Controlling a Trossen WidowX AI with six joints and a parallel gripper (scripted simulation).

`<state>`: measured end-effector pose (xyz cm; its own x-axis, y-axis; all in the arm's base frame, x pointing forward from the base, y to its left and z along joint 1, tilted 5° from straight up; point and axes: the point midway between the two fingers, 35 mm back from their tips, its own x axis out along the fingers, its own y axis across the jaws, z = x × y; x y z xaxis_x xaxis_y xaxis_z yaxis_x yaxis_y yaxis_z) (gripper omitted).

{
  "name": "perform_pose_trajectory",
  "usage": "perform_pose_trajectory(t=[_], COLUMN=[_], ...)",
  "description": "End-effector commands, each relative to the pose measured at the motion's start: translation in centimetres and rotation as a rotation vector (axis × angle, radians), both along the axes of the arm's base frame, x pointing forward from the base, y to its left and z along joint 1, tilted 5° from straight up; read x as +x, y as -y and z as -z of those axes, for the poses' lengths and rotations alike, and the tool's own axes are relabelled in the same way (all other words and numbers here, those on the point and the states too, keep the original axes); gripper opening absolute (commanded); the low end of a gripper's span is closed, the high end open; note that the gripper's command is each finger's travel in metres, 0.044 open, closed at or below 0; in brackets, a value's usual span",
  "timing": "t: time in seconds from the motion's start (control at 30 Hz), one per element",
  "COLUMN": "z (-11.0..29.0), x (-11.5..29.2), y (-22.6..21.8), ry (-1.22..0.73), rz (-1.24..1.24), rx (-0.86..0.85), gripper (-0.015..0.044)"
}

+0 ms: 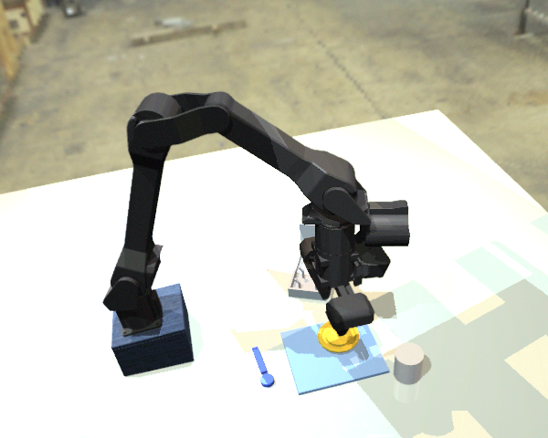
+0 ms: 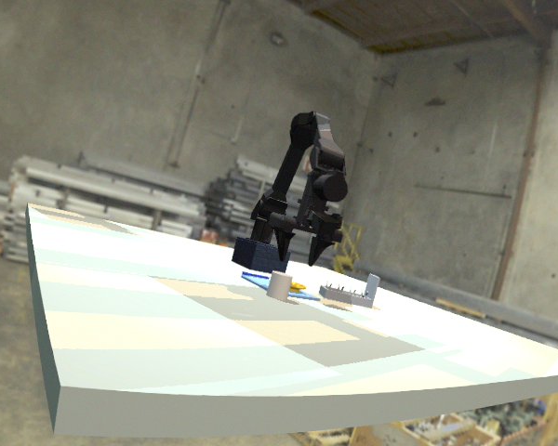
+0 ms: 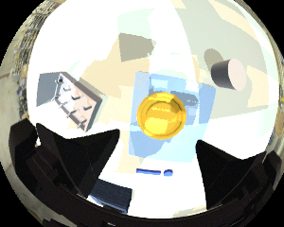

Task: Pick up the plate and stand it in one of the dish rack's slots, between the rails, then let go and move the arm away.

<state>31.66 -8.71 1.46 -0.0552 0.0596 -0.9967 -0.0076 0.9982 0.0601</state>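
Note:
A yellow round plate (image 1: 338,340) (image 2: 298,286) (image 3: 161,115) lies flat on a light blue board (image 1: 311,372) (image 3: 139,85). The grey dish rack (image 1: 306,292) (image 2: 349,295) (image 3: 47,90) has short prongs along its bed and a tall panel at one end. The arm partly hides it in the top view. My gripper (image 1: 333,316) (image 2: 297,262) (image 3: 159,139) is open and empty, with the fingers pointing down. It hangs above the plate and board, with a gap below the fingertips. In the wrist view the plate shows just ahead of the space between the fingers.
A grey-pink cylinder (image 1: 408,363) (image 2: 280,285) (image 3: 229,75) stands beside the board, on the side away from the rack. A blue spoon-shaped piece (image 1: 260,360) (image 3: 148,171) lies between the board and the dark blue base block (image 1: 156,349) (image 2: 254,256) (image 3: 113,194).

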Motion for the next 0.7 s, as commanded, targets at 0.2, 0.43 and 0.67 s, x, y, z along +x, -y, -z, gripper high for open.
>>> perform_pose_trajectory(t=[0.2, 0.43, 0.67], z=[0.6, 1.7, 2.8], x=[0.4, 0.5, 0.5], y=[0.1, 0.0, 0.0], ry=[0.033, 0.032, 0.032], rz=[-0.003, -0.003, -0.003], rx=[-0.004, -0.004, -0.004], gripper=[0.0400, 0.0400, 0.0400])
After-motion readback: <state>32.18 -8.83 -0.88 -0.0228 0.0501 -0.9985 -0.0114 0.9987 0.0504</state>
